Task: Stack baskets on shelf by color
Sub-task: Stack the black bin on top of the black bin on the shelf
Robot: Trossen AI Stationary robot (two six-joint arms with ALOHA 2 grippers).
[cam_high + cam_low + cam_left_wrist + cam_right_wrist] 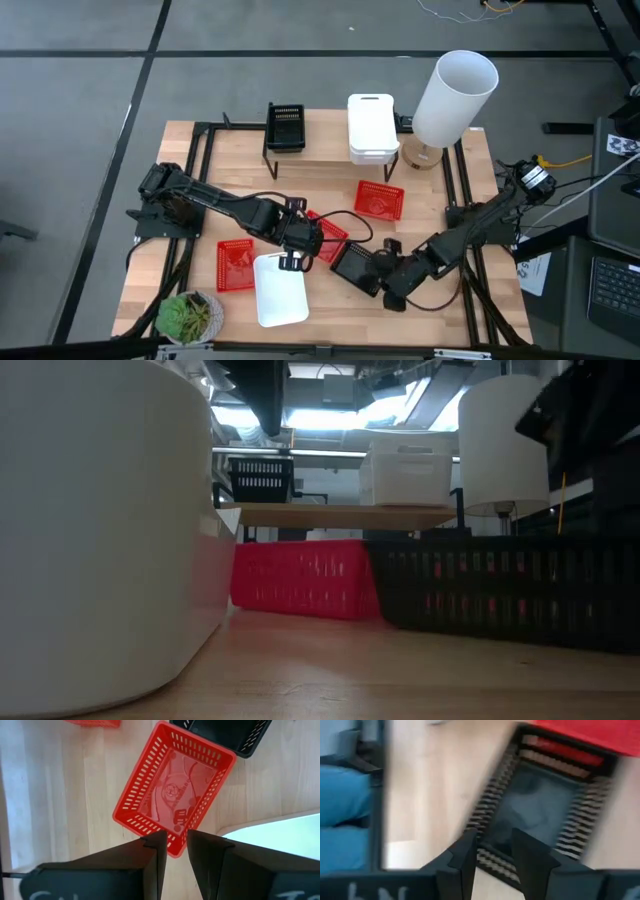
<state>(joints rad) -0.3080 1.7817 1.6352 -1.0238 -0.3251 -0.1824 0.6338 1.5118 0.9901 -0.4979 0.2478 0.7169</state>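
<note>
My left gripper (pixel 312 243) (pixel 176 842) is above the near-left wall of a red mesh basket (pixel 334 238) (pixel 172 795) mid-table, nearly shut and empty. My right gripper (pixel 376 270) (pixel 495 852) is above the right-hand wall of a black mesh basket (pixel 352 262) (pixel 535 805) beside it, fingers open. In the low view, the red basket (pixel 300 580) and the black basket (pixel 505 590) sit flat on the tabletop. The shelf (pixel 330 162) carries a black basket (pixel 286 127) and stacked white baskets (pixel 371 127). My left gripper hovers over the red basket's wall (pixel 175 851) at a short end, nothing between its two fingers, coming from above. The basket's bottom is on the table. My right gripper is above the black basket's mesh wall (pixel 495 862), its two fingers part open, slanting down from the table's right. The basket rests on the table.
Loose on the table are a red basket (pixel 380 200) near the shelf, another red basket (pixel 236 265) and a white basket (pixel 280 290) toward the near edge. A green potted plant (pixel 188 316) stands at the near-left corner, a tall white cylinder (pixel 455 97) at the far right.
</note>
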